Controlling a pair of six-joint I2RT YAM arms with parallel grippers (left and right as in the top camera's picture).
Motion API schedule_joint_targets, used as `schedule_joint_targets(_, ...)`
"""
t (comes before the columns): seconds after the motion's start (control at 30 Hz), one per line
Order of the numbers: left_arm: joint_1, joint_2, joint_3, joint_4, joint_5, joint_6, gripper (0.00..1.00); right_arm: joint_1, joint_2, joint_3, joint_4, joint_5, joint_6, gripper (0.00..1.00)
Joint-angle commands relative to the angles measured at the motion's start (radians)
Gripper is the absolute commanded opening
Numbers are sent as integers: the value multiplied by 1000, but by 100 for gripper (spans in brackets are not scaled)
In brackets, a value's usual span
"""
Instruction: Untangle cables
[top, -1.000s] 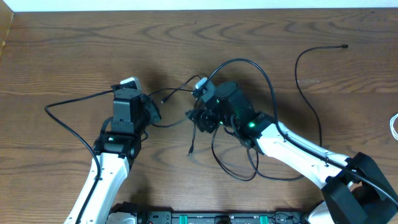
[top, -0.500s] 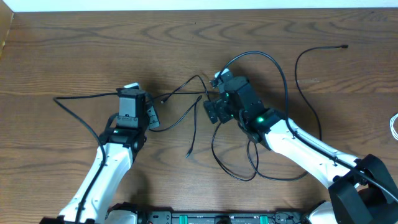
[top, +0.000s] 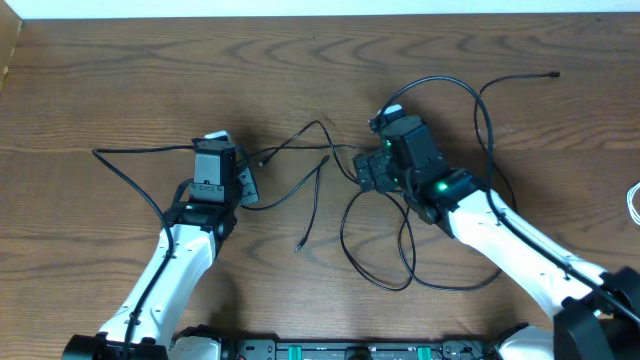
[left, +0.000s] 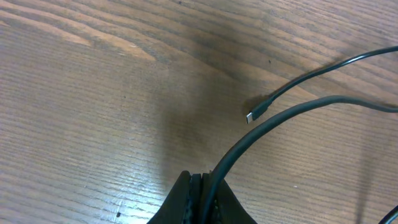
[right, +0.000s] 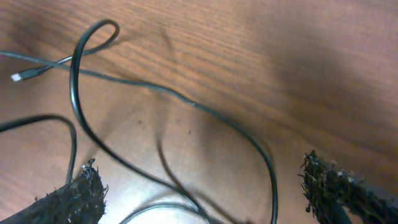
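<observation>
Right arm had slid off to the right and a bit up the desk (top: 100, 80) since a second before, and the big black loop went along with it. Its fingers had also spread wider. The right fingers (top: 365, 172) stood wide open and had hold of nothing. From the right wrist view, the black cables (right: 73, 81) lay flat on the wood under the gap, with one fuzzy fingertip (right: 78, 196) on each side of them. One thin cable ran across there, and a small plug (right: 17, 76) lay far off to the left. The left fingers (left: 200, 183) were shut tight on one black cable (left: 280, 114). That cable came up out of the fingers and bent away to the right. Another cable's little plug end (left: 250, 116) lay on the wood just beside it, not touching the fingers. A white cable (top: 634, 200) lay at the far right edge of the desk, well apart from both arms.
</observation>
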Motion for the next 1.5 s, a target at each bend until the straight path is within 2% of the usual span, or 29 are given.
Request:
schedule_joint_targets(0.0, 4, 14, 2, -14, -21, 20, 8, -23, -16, 2, -18, -130, 49, 99)
schedule_joint_targets(0.1, 4, 33, 2, -58, -22, 20, 8, -24, -9, 2, -53, -198, 40, 98)
schedule_joint_targets(0.2, 4, 59, 2, -89, -21, 19, 8, -24, -7, 2, -94, -203, 42, 87)
schedule_joint_targets(0.3, 4, 94, 2, -95, -21, -4, 8, -21, -7, 2, -132, -213, -14, 84)
schedule_joint_targets(0.4, 4, 127, 2, -95, 24, -26, 8, -16, 2, 0, -153, -215, -191, 89)
schedule_joint_targets(0.47, 4, 146, 2, -94, 60, -26, 8, -16, 16, -3, -164, -215, -312, 98)
schedule_joint_targets(0.6, 4, 175, 2, -95, 81, -30, 8, -20, 66, -13, -166, -215, -493, 98)
schedule_joint_targets(0.67, 4, 184, 2, -95, 81, -30, 8, -20, 108, -13, -151, -222, -512, 91)
schedule_joint_targets(0.87, 4, 186, 2, -92, 81, -29, 8, -19, 199, -13, -125, -283, -550, 85)
schedule_joint_targets(1.1, 4, 186, 2, -80, 81, -30, 8, -13, 312, -13, 22, -282, -557, 75)
schedule_joint_targets(1.17, 4, 186, 2, -80, 81, -30, 8, -11, 333, -13, 40, -282, -559, 67)
schedule_joint_targets(1.23, 4, 186, 2, -80, 81, -29, 8, -9, 344, -13, 37, -278, -582, 50)
schedule_joint_targets(1.27, 4, 186, 2, -80, 81, -29, 9, -9, 344, -13, 33, -275, -589, 36)
schedule_joint_targets(1.3, 4, 186, 2, -80, 80, -30, 9, -9, 344, -13, 31, -275, -594, 15)
schedule_joint_targets(1.33, 4, 186, 2, -80, 80, -30, 9, -9, 344, -13, 32, -275, -594, 3)
schedule_joint_targets(1.47, 4, 186, 2, -79, 80, -29, 9, -9, 340, -8, 41, -279, -579, 1)
